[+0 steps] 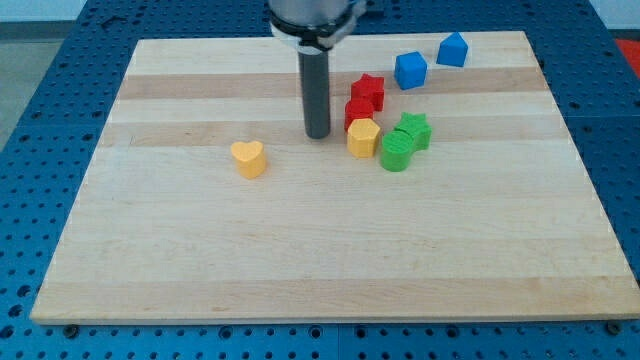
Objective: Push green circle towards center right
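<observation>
Green circle (396, 152): small, rigid, looks light and likely slides easily on the smooth board (200, 260), so I judge a push on its face toward my tip (317, 135) suits best, no gripping possible since the rod has no jaws. It sits to the view's right of my tip, slightly lower, past the yellow block (362, 137) touching it; the green star (414, 130) crowds its far side. Short ribbed cylinder, bright green.
</observation>
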Robot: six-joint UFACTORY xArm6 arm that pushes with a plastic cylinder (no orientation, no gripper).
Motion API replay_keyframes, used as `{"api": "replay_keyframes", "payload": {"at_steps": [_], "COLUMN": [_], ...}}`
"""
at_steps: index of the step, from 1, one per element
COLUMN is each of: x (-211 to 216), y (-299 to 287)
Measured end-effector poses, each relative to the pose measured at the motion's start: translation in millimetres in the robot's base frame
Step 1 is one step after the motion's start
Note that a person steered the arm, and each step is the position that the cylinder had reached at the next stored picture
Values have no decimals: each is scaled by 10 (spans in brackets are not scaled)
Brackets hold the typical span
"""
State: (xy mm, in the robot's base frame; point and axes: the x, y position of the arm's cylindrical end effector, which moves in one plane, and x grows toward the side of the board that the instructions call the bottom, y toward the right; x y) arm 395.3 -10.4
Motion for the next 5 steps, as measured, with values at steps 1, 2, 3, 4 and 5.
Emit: {"api": "replay_keyframes", "payload": {"at_steps": [1,2,3,4,5], "x": [170,307,442,550,551], "y": [185,426,526,603,922]}}
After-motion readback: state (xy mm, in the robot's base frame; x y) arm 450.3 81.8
